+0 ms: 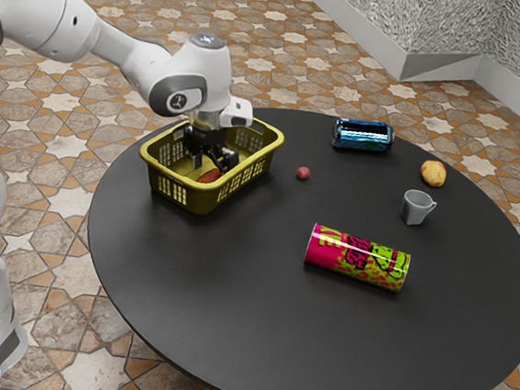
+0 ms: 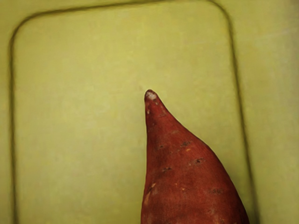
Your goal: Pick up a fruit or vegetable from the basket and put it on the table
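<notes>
In the exterior view the black gripper reaches down inside the yellow basket, its fingers apart. A red-brown sweet potato lies low in the basket, just under the hand and partly hidden by the gripper and the basket's wall. The wrist view has the sweet potato close up, its narrow pale tip pointing away from its thick end, over the yellow basket floor.
On the black table, a small red fruit sits beside the basket. Farther toward the exterior view's right are a blue can, a grey cup, a yellowish fruit and a pink-and-green can lying down.
</notes>
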Robot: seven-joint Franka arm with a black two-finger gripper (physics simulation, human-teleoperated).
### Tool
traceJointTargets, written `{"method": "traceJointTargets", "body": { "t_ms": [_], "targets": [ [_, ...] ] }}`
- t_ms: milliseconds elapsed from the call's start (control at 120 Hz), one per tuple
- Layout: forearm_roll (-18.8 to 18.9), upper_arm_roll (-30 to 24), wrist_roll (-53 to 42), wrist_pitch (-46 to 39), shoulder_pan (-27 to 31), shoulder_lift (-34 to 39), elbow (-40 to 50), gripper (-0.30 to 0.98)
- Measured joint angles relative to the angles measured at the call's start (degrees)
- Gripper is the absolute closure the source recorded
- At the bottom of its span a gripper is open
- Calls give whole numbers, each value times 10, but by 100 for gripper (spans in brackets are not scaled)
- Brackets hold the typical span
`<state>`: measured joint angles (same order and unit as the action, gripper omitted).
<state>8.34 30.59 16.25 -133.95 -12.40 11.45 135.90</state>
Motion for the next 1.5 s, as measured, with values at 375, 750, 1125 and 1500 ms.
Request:
{"method": "traceJointTargets", "body": {
  "t_ms": [375,750,1125,1500],
  "targets": [
    [-14,5,-7,-12,-3,-13,-1,-20],
    [-18,7,-20,-16,-3,-12,-1,-15],
    [-4,8,-14,-15,-3,-11,-3,-1],
    [0,8,-2,-16,-3,-11,-4,3]
  ]
}}
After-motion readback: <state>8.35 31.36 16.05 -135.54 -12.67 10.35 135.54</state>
